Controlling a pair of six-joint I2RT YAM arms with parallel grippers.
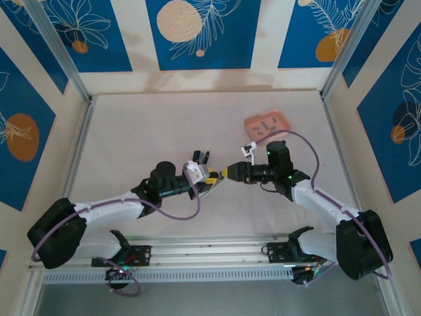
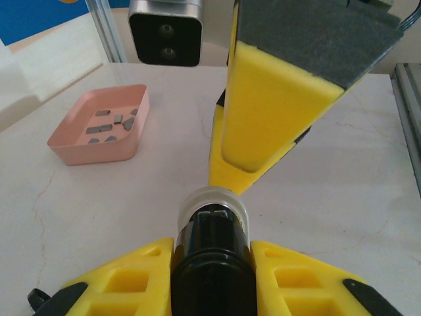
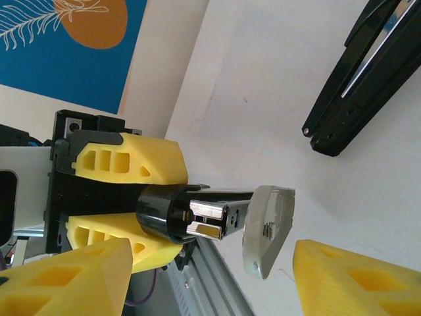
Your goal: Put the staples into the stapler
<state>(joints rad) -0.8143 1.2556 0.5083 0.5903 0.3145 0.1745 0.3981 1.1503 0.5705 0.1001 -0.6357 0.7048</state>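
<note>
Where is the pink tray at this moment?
In the top view the tray sits far right on the table, just beyond the right arm; the left wrist view shows it upper left, staples inside.

two robot arms (image 1: pixel 105 210), each ending in one gripper: the left gripper (image 1: pixel 212 176) and the right gripper (image 1: pixel 227 172), two in all, with two yellow fingers (image 3: pixel 125 161) apiece. one black stapler (image 3: pixel 358 85), made of two long hinged arms. one more black stapler, with a clear base. one pink tray (image 2: pixel 99 153). the staples (image 2: pixel 118 119) inside it: about seven small grey strips, too small for a sure count.
</note>
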